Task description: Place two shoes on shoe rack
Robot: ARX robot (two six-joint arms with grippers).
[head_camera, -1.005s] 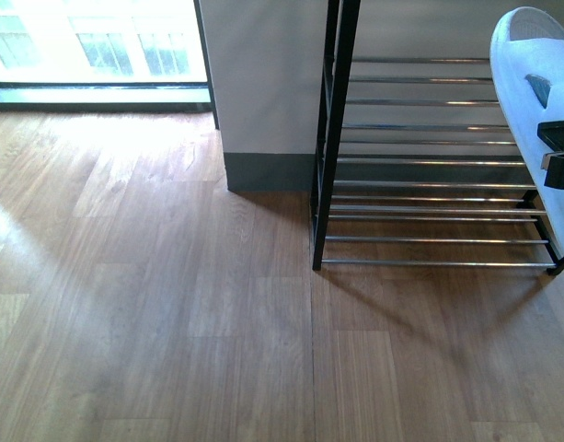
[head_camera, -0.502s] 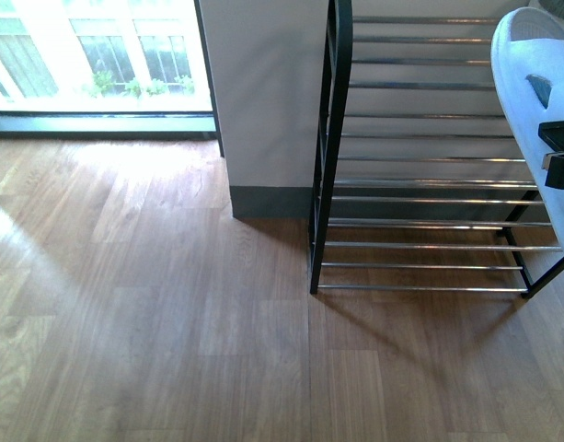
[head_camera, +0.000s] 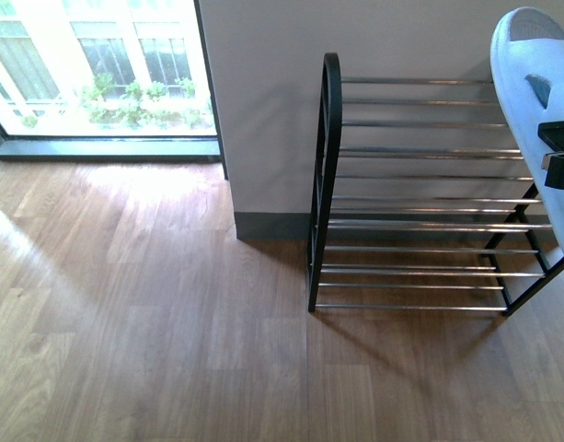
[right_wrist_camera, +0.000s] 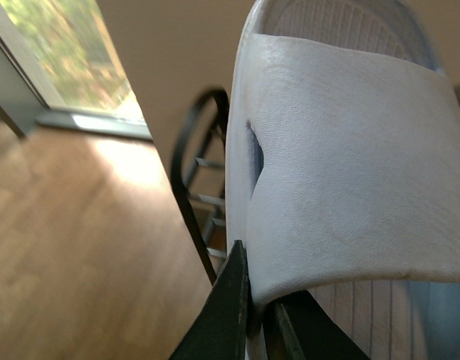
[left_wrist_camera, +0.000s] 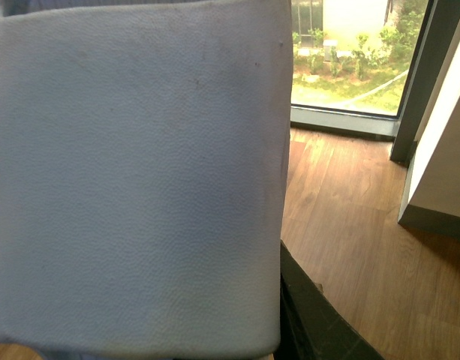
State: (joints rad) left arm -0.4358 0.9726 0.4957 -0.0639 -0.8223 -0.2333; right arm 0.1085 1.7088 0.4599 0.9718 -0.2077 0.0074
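Observation:
The shoe rack [head_camera: 420, 198] stands against the wall at centre right, with a black side frame rounded at the top and chrome rod shelves. All the shelves I see are bare. At the right edge a pale-blue slide [head_camera: 530, 101] hangs in front of the rack, and my right gripper [head_camera: 559, 155] is shut on it. In the right wrist view its fingers [right_wrist_camera: 231, 311] pinch the edge of the slide's strap [right_wrist_camera: 350, 165], with the rack's frame [right_wrist_camera: 186, 169] behind. In the left wrist view another pale-blue slide [left_wrist_camera: 132, 172] fills most of the picture, and my left gripper [left_wrist_camera: 284, 319] is shut on it.
A tall window [head_camera: 97, 74] with greenery outside fills the back left. A white wall [head_camera: 263, 110] with dark skirting juts out beside the rack. Wooden floor [head_camera: 153, 322] spreads across the left and front.
The view has pulled back and tilted up: the rack sits lower in the picture and its rounded top now shows. The slide in my right gripper keeps its place in the picture.

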